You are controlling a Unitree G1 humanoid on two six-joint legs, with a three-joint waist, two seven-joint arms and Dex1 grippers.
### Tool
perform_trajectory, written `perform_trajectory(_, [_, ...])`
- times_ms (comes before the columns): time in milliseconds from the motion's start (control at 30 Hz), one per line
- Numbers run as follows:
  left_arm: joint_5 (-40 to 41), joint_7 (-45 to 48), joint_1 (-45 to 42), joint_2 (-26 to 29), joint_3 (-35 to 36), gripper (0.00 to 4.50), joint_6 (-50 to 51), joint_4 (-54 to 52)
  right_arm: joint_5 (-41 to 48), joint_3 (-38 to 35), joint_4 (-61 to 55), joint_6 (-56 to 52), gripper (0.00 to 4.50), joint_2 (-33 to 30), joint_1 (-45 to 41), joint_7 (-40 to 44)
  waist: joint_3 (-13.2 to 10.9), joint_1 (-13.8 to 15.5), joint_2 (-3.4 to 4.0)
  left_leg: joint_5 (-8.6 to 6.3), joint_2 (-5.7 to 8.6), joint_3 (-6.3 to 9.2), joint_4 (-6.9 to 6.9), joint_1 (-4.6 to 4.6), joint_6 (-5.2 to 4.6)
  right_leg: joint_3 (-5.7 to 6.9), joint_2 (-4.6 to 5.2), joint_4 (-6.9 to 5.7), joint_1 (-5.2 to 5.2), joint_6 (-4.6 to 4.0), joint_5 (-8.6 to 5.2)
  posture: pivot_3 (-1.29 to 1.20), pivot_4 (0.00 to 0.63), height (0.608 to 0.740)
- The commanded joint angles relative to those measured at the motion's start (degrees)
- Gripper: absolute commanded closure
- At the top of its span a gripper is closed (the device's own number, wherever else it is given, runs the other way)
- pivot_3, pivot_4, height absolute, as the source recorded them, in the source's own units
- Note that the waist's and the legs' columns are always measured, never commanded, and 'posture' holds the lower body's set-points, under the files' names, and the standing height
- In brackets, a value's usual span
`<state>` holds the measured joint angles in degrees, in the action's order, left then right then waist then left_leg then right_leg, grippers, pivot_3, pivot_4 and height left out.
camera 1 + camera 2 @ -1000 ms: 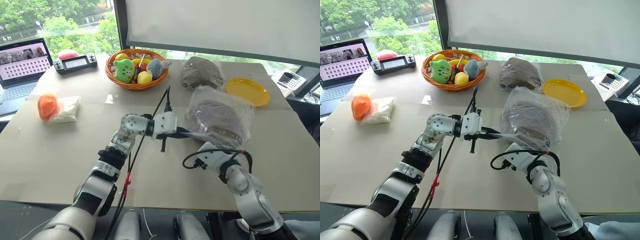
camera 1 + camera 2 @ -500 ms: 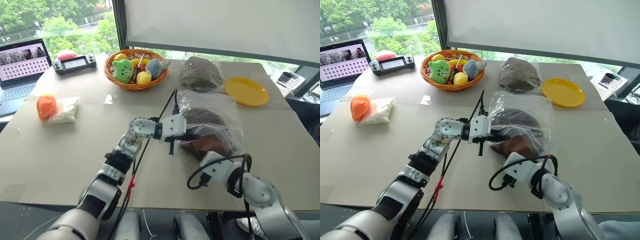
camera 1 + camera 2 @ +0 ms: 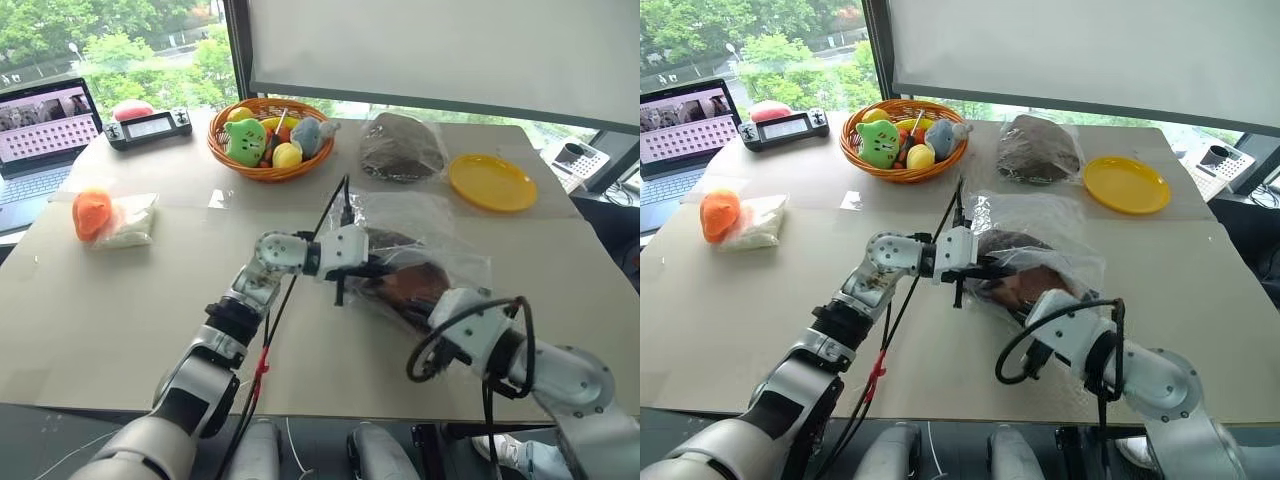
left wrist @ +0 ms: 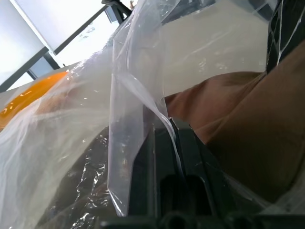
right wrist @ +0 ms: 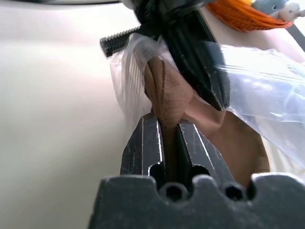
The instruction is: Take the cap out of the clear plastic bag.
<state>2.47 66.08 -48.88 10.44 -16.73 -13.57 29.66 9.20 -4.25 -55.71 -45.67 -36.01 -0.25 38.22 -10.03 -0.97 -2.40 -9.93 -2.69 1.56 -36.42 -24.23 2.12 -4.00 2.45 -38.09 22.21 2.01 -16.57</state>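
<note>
Cap fabric, pinched in the right claw, is still inside the bag, while the left claw stays clamped on plastic, so extraction looks underway.

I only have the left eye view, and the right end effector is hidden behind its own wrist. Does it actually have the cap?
Observer: Yes. In the right wrist view, the right end effector is shut on a fold of the cap.
Operator: Left side holding plastic only, or cap too?
Observer: Plastic only. In the left wrist view, the left end effector pinches a sheet of the clear plastic bag, and the cap lies beside it.
Operator: Cap out of the bag?
Observer: Not yet. In the right wrist view, plastic covers the fabric beyond the pinched fold.
</note>
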Motion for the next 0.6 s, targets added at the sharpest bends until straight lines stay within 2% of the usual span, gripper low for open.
perform_trajectory(33, [0.1,-0.4,0.2,-0.6,-0.7,4.5,0.2,-1.0,0.6,-4.6,-4.3,-4.2,4.45,-1.5,-2.0,-2.9,0.0,0.2,0.0,0.0,0.01,0.0,-0.01,-0.01,0.0,0.0,0.01,0.0,0.0,-0.01,0.01,0.0,0.15,0.74])
perform_trajectory(133, [0.0,-0.5,0.6,-0.4,-0.8,4.5,0.4,-1.5,0.0,-4.2,-3.2,-5.5,4.45,-1.7,-0.8,-4.8,0.0,0.5,0.0,0.0,0.01,0.04,0.0,-0.05,0.0,0.05,0.0,0.02,0.03,-0.01,0.01,0.0,0.15,0.74])
perform_trajectory(333, [0.2,-0.6,0.8,0.1,-0.7,4.5,0.9,-2.1,-7.1,0.1,0.8,-4.0,4.45,-11.2,3.7,-6.4,0.0,0.5,0.04,0.0,0.03,0.03,-0.04,-0.03,0.0,0.03,0.02,0.0,-0.01,0.12,-0.07,0.0,0.15,0.74])
perform_trajectory(433, [0.2,-0.6,0.7,0.2,-0.7,4.5,0.9,-2.1,-12.9,3.7,4.7,-5.1,4.45,-15.0,4.1,-10.3,0.0,0.6,0.05,0.0,0.06,0.03,-0.07,-0.04,0.0,0.02,0.05,0.01,-0.01,0.14,-0.08,0.0,0.15,0.74])
perform_trajectory(533, [0.2,-1.0,0.5,0.1,-1.0,4.5,1.1,-2.3,-14.4,7.0,5.9,-6.1,4.45,-13.6,2.9,-12.8,0.0,0.5,0.05,0.0,0.05,0.03,-0.07,-0.05,0.0,0.02,0.04,0.01,0.0,0.14,-0.08,0.0,0.15,0.74])
perform_trajectory(600, [0.2,-1.2,0.5,0.1,-1.1,4.5,1.3,-2.4,-13.3,7.8,5.5,-6.4,4.45,-9.9,1.3,-14.2,0.0,0.4,0.05,0.0,0.05,0.04,-0.06,-0.05,0.0,0.02,0.03,0.0,0.01,0.14,-0.08,0.0,0.15,0.74])
